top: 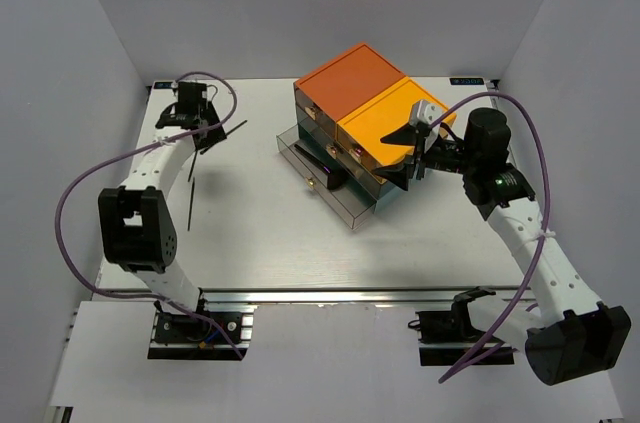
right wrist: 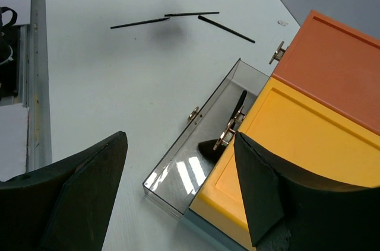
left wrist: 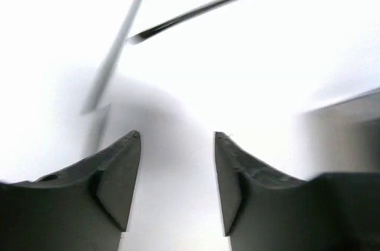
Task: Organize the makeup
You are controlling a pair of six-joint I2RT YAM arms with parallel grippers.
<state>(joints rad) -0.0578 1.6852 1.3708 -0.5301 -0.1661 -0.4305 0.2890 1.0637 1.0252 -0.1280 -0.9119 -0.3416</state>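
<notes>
Hovering well left of the drawer box [top: 368, 108], the left gripper [left wrist: 177, 144] is spread and empty above 3 thin black sticks [right wrist: 139, 23] lying loose on the table [top: 260, 243]. The right gripper [right wrist: 181, 144] gapes beside the box's pulled-out clear drawer [right wrist: 178, 174], which holds 1 brush [right wrist: 238, 105]. Collecting sticks seems underway; next, the left fingers [left wrist: 116, 174] must drop and pinch 1.

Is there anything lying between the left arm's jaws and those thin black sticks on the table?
Nothing visible does. The left gripper hangs with its jaws open over bare white table, and the black sticks lie just ahead.
</notes>
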